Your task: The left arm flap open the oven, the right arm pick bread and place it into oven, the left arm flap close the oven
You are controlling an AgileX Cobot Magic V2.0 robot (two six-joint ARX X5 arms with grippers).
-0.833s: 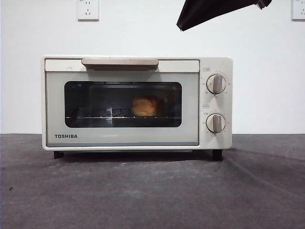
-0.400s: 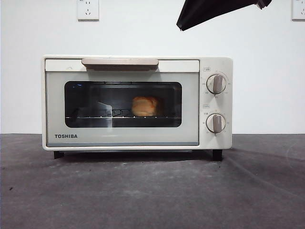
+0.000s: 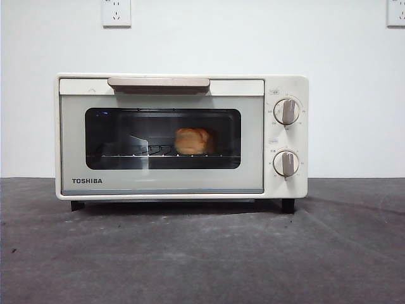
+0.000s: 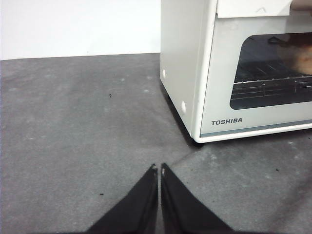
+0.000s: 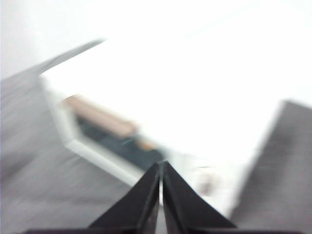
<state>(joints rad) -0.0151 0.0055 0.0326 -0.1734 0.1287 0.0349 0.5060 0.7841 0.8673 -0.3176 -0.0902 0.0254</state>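
The cream-white TOSHIBA oven (image 3: 182,136) stands on the dark table with its door shut and the beige handle (image 3: 158,83) at the top. The golden bread (image 3: 193,141) lies on the wire rack behind the glass. My left gripper (image 4: 159,168) is shut and empty, low over the table off the oven's front left corner (image 4: 204,122). My right gripper (image 5: 161,165) is shut and empty, above the oven (image 5: 146,112) in a blurred view. Neither arm shows in the front view.
Two round knobs (image 3: 286,111) sit on the oven's right panel. Wall sockets (image 3: 116,12) are on the white wall behind. The dark table (image 3: 202,253) stretches in front of the oven.
The black arm tip at the top right of the front view has left the picture. The oven and bread have not moved.
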